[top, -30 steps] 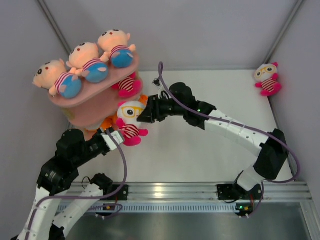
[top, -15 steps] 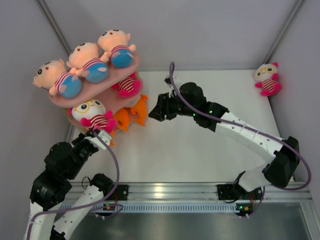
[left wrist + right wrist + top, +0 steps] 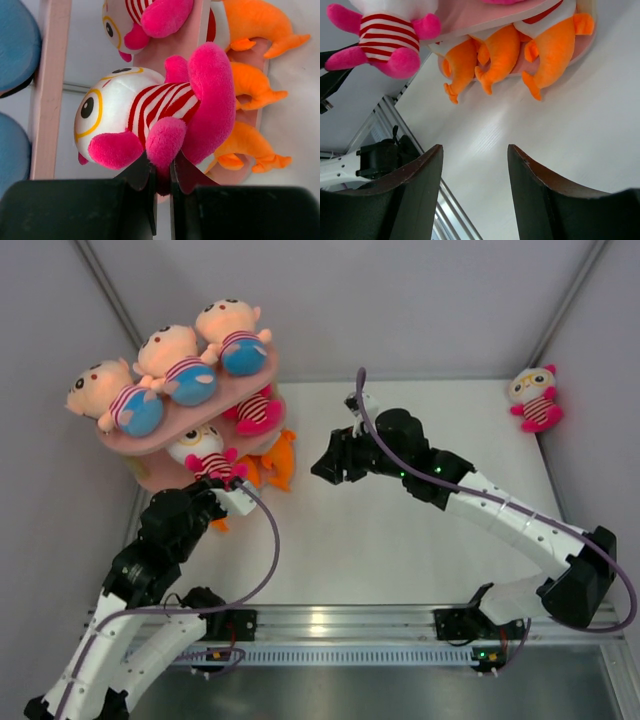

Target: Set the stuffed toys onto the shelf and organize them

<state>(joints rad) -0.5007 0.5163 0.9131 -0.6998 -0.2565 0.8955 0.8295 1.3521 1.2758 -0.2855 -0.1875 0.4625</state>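
One doll (image 3: pixel 150 115), pinched by the left gripper (image 3: pixel 160 169), got carried up to the shelf (image 3: pixel 49 90) while the right gripper (image 3: pixel 475 155) was backed off, spread wide, so release seemed next.

No readable text, labels or numbers anywhere.

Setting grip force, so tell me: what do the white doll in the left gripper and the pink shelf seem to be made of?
White doll: soft plush, fuzzy nap, foot dented where the left gripper pinches it. Pink shelf: rigid, probably painted wood or board; smooth matte, flat edge.
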